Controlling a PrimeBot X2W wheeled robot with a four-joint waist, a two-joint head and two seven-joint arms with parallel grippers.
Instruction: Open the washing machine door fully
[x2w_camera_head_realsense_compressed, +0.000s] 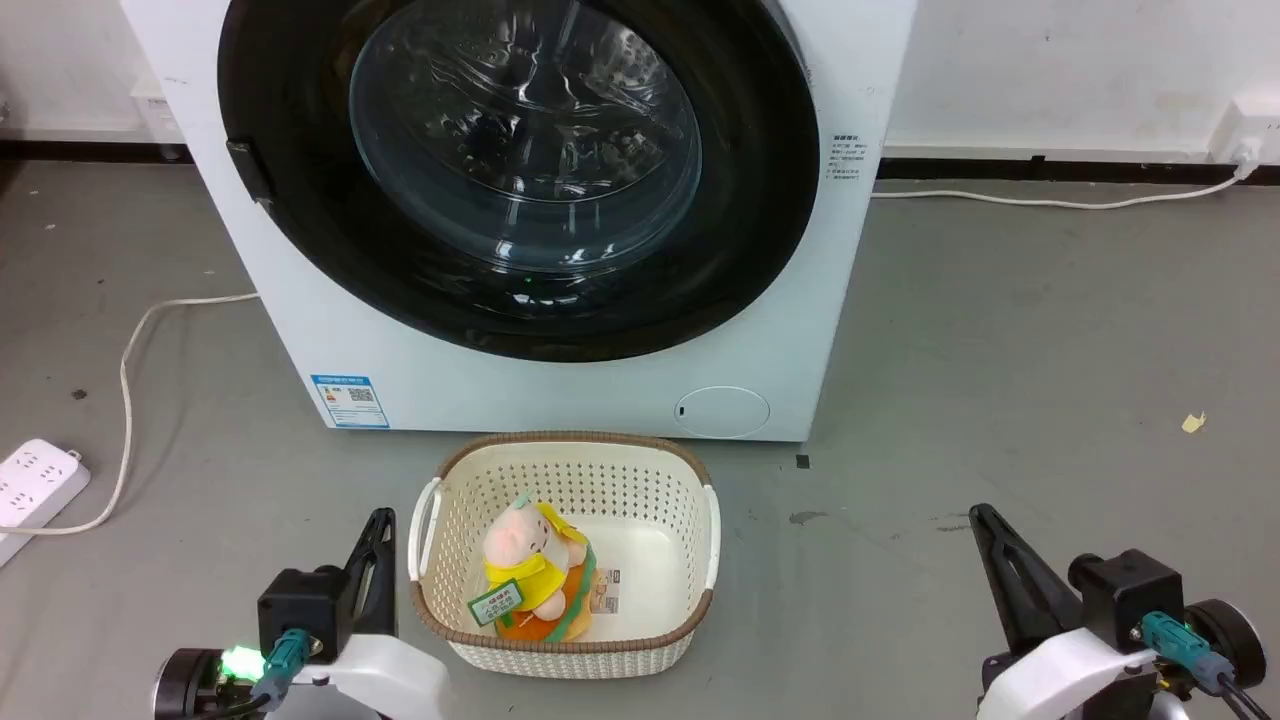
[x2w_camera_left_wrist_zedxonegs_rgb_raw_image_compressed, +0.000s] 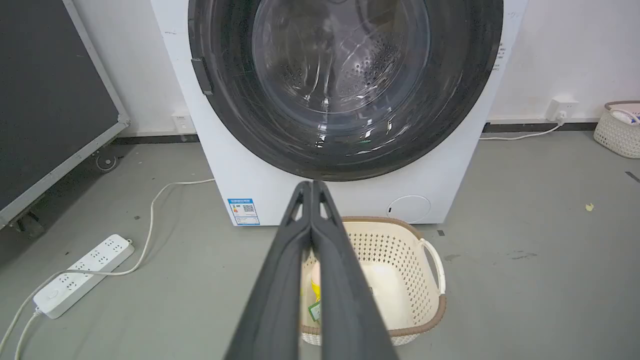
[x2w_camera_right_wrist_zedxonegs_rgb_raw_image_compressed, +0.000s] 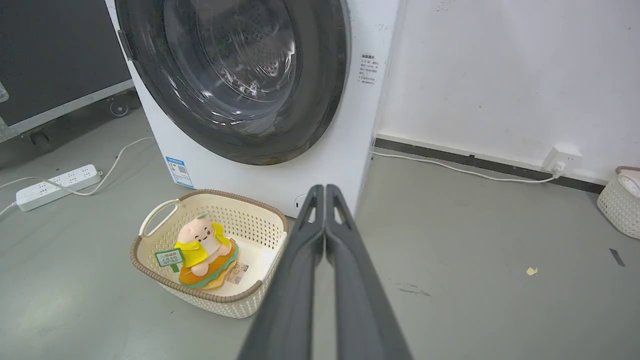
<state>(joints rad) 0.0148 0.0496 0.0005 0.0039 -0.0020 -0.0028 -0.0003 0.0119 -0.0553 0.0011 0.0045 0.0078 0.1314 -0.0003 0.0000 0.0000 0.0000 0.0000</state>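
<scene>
Here, at eight o'clock of our head view, a flat white plastic power strip (x2w_camera_head_realsense_compressed: 35, 485) lies on the grey floor (x2w_camera_head_realsense_compressed: 1000, 350). Our left gripper (x2w_camera_head_realsense_compressed: 380, 518) sits at seven o'clock, pressed together on nothing. At six o'clock stands a cream perforated plastic basket (x2w_camera_head_realsense_compressed: 560, 443) with a pink and yellow plush toy (x2w_camera_head_realsense_compressed: 530, 560) inside. At twelve o'clock the large round glossy black washing machine door (x2w_camera_head_realsense_compressed: 520, 150) lies closed flat against the white machine (x2w_camera_head_realsense_compressed: 500, 390), well apart from both grippers. Our right gripper (x2w_camera_head_realsense_compressed: 982, 515), at five o'clock, is likewise closed and empty

Grey floor (x2w_camera_head_realsense_compressed: 1000, 330), washing machine (x2w_camera_head_realsense_compressed: 560, 385), cream basket (x2w_camera_head_realsense_compressed: 620, 485), white power strip (x2w_camera_head_realsense_compressed: 35, 482)
</scene>
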